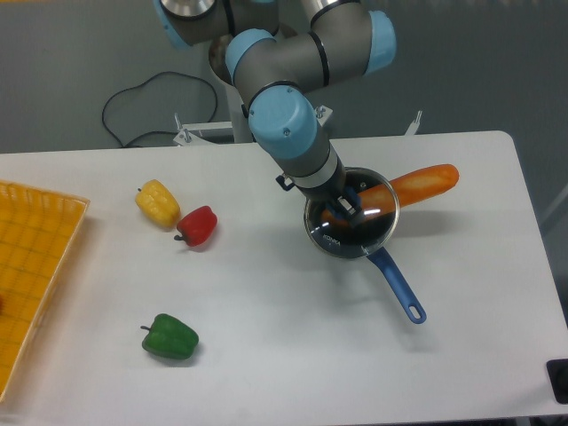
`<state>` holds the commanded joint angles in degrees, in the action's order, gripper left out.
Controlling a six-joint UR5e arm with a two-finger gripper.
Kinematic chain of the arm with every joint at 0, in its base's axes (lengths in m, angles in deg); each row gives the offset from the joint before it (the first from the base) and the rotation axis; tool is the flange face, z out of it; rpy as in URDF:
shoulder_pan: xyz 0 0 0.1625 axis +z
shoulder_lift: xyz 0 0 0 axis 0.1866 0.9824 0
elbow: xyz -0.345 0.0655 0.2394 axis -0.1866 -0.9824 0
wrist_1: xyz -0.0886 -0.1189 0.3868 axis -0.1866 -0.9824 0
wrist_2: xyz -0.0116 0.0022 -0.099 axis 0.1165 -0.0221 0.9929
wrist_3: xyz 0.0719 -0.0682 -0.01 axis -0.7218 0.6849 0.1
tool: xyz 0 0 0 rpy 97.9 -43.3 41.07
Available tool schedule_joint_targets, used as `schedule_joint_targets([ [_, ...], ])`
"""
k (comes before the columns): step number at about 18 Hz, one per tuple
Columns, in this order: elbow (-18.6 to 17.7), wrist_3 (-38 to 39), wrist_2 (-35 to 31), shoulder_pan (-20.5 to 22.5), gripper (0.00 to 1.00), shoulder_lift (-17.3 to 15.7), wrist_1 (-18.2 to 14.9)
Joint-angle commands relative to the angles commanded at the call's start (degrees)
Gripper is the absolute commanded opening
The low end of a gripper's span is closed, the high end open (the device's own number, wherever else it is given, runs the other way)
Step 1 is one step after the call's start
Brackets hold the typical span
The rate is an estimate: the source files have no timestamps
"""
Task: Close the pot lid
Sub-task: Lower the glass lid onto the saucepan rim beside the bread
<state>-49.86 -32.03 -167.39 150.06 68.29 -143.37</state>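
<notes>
We take the pot as our landmark: it sits on the white tabletop right of centre, its blue handle running away toward the front right corner. The arm reaches down over the pot from behind and to the left, and our end effector is closed on the dark knob of the glass lid, which hangs over the pot's mouth, seemingly a little tilted and not yet seated, though we cannot tell whether any part of its rim already touches. To finish well, we judge that we should square the lid over the pot's rim, level it, lower it slowly, and let go only once the metal edge rests evenly all round. The chief obstacle is the long orange baguette-like thing that lies across the pot's far right edge and pokes out toward the right; we think the lid may ride up on it and rock instead of sitting flat. Well to the left of the pot lies an orange tray at the tabletop's edge. Between tray and pot are a yellow pepper and a red pepper touching each other, and a green pepper lies farther forward; none of these is in our way.
</notes>
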Motion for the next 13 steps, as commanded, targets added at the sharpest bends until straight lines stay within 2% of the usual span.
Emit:
schedule_joint_targets([
  [5,-1.0,-3.7,-1.5,-0.1,0.55,-0.3,-0.3],
  [9,-5.8,-3.9,-0.8,1.3,0.55,-2.5,0.3],
  [13,-6.5,-4.1,-0.9,1.8,0.56,-3.1,0.3],
])
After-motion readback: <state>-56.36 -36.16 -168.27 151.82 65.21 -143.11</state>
